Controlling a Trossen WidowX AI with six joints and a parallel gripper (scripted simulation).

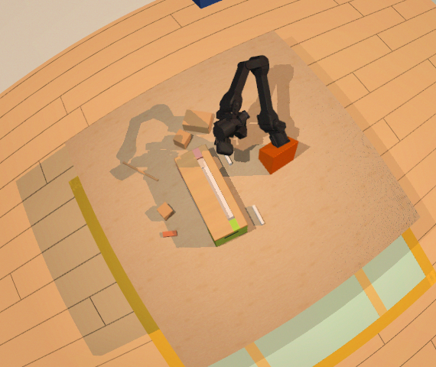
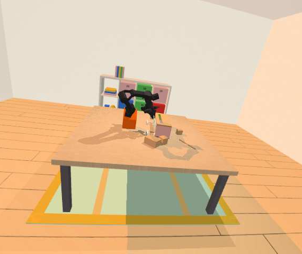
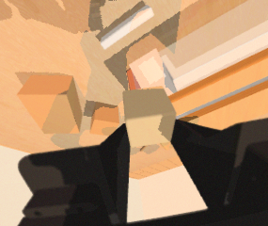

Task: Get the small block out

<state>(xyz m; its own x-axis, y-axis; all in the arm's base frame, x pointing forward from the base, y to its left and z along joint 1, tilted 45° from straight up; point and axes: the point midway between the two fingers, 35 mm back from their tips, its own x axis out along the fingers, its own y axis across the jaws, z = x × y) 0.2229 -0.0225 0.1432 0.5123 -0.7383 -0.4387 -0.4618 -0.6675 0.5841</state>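
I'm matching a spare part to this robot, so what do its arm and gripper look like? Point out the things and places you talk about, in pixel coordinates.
The arm [image 1: 263,92] [image 2: 140,94] is black, with slim, angular links and bulkier, rounded joints. The gripper [image 3: 146,124] is black too, with broad, dark fingers. No markings can be made out.

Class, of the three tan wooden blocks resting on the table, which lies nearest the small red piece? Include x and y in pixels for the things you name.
The small tan block [image 1: 165,210] [image 2: 179,132] standing alone; the large block [image 1: 197,122] [image 2: 151,141] [image 3: 54,105] and other small block [image 1: 182,138] [image 2: 163,140] [image 3: 105,119] are together near the box's pink end [image 1: 197,153] [image 2: 163,132].
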